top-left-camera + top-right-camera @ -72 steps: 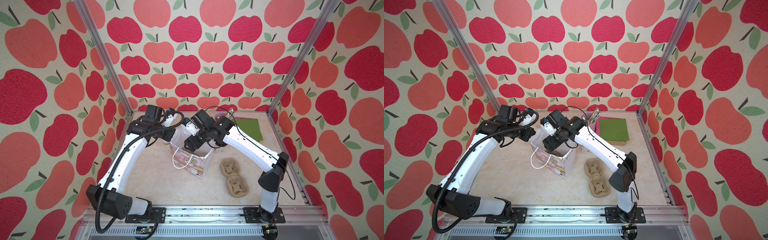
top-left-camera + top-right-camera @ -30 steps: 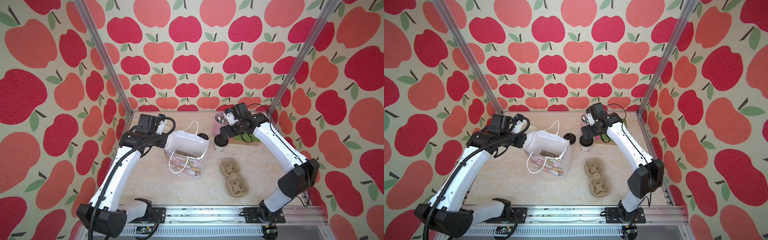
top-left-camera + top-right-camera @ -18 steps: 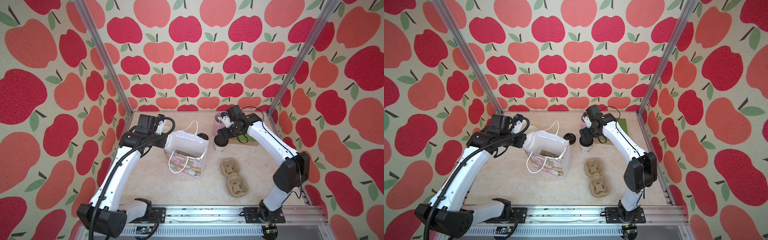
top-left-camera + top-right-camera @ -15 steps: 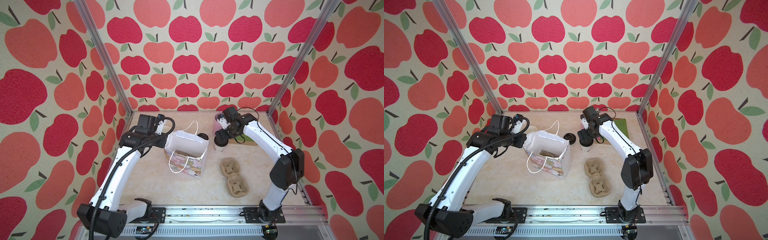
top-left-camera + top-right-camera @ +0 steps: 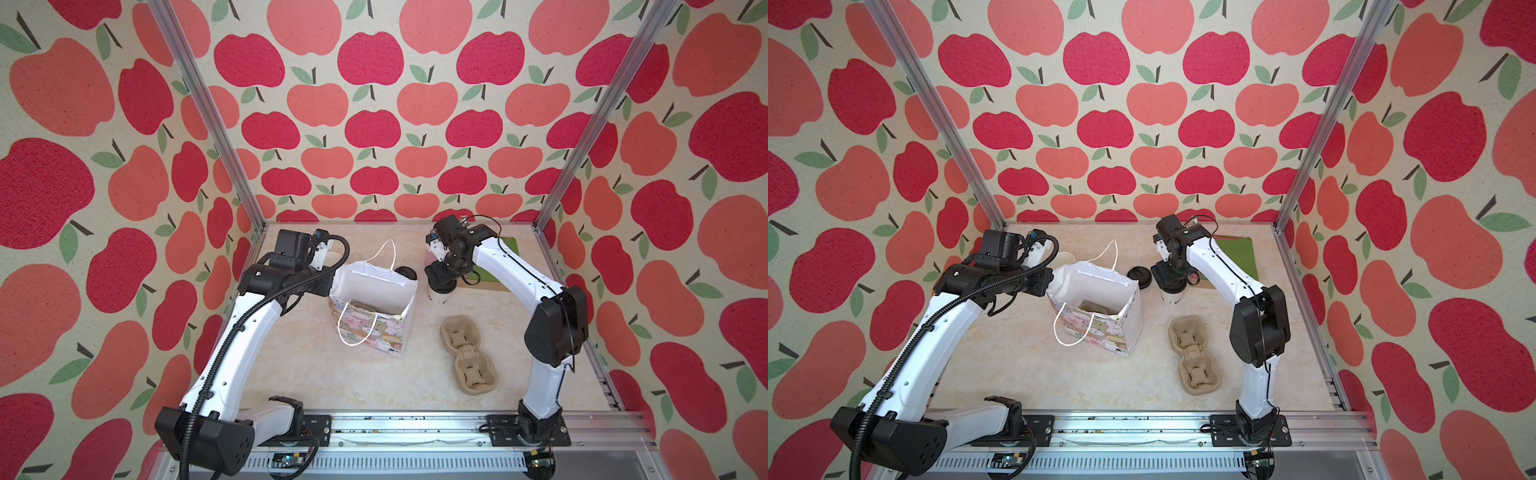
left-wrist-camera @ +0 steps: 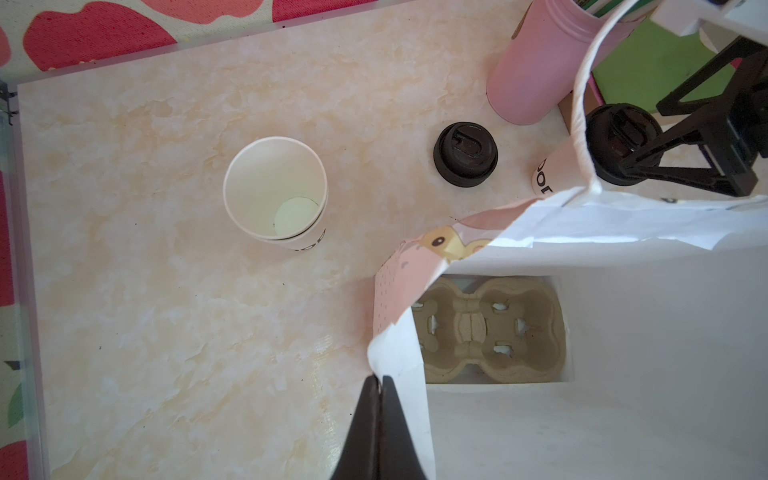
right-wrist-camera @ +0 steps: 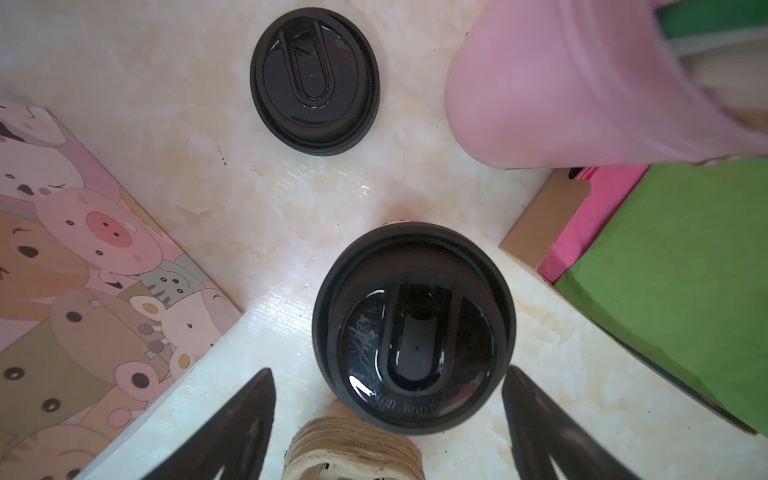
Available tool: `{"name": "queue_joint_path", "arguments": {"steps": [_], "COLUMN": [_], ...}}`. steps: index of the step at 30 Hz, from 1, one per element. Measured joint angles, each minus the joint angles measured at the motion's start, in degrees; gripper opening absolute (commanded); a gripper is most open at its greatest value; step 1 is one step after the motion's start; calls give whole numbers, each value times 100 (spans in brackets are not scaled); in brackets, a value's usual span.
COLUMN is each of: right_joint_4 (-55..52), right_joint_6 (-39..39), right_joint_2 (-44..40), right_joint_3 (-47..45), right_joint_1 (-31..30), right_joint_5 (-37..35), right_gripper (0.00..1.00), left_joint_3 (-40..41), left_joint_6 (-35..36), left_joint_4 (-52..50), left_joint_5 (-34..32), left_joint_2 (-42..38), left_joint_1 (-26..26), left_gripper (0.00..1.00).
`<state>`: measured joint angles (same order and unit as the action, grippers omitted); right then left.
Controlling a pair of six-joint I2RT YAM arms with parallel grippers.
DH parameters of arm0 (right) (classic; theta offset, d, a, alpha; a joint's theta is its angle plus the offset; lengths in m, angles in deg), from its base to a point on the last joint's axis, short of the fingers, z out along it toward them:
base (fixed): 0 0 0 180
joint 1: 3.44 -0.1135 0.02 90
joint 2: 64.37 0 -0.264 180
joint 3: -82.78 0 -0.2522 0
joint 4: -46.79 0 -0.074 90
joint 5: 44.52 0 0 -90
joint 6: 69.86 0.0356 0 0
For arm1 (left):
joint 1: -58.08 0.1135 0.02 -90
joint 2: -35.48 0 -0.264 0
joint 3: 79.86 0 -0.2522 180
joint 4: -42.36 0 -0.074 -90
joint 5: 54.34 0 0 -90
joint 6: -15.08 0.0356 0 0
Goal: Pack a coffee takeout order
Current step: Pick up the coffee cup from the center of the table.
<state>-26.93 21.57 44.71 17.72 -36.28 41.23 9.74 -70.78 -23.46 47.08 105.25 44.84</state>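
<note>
While left fingers (image 6: pixel 379 399) pinch the bag (image 6: pixel 399 291), right fingers (image 7: pixel 249 415) stand wide around the lidded cup (image 7: pixel 413 328) (lettering half hidden, unreadable).

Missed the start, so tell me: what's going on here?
The left gripper is pinched shut on the rim of the cartoon gift bag, holding it open; one pulp carrier lies inside. The right gripper hangs open astride the lidded paper cup, not yet gripping. A second carrier and a loose lid lie nearby.
</note>
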Motion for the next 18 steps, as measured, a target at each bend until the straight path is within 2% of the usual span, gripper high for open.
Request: {"name": "queue_joint_path", "arguments": {"steps": [18], "right_joint_4": [-24], "right_joint_6": [2], "right_joint_2": [240], "right_joint_3": [48], "right_joint_1": [151], "right_joint_5": [79], "right_gripper": [80], "left_joint_3": [76], "left_joint_6": [-2], "left_joint_4": [96], "left_joint_5": [70], "left_joint_2": [0], "left_joint_1": [9], "left_gripper": [0]}}
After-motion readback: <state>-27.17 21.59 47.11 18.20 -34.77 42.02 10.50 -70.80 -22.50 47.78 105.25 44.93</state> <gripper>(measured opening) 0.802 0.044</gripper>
